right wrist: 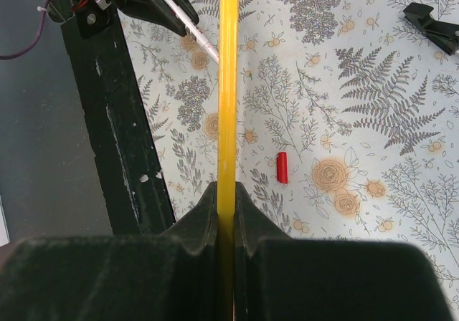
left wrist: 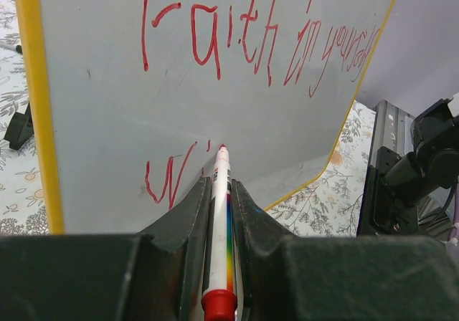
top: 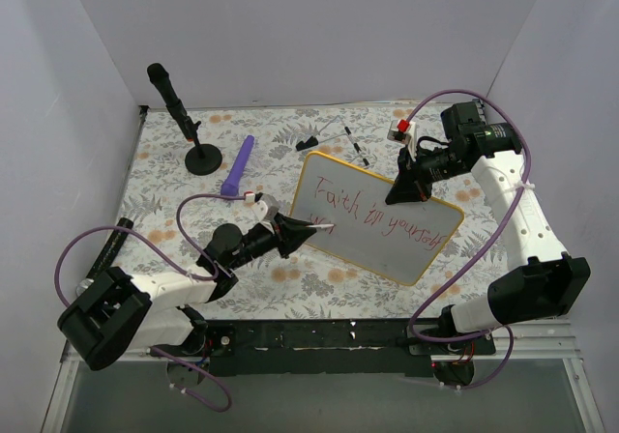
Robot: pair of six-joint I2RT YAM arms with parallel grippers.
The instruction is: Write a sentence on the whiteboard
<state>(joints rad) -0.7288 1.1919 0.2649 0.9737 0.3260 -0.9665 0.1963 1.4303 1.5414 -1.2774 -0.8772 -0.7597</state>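
Note:
The whiteboard [top: 382,230] with a yellow rim stands tilted on the floral cloth. Red lettering [top: 372,216] reading about "Faith in yourself" runs across it, also in the left wrist view [left wrist: 251,41]. A second red line starts low on the board [left wrist: 168,178]. My left gripper [top: 302,231] is shut on a white marker [left wrist: 219,228] with a rainbow stripe; its red tip touches the board. My right gripper [top: 398,193] is shut on the board's upper rim [right wrist: 228,84], seen edge-on in the right wrist view.
A black microphone stand [top: 184,114] and a purple object [top: 239,165] are left of the board; small black pens [top: 348,141] lie behind the board. A red marker cap [right wrist: 282,167] lies on the cloth. The black base rail [right wrist: 115,120] runs along the near edge.

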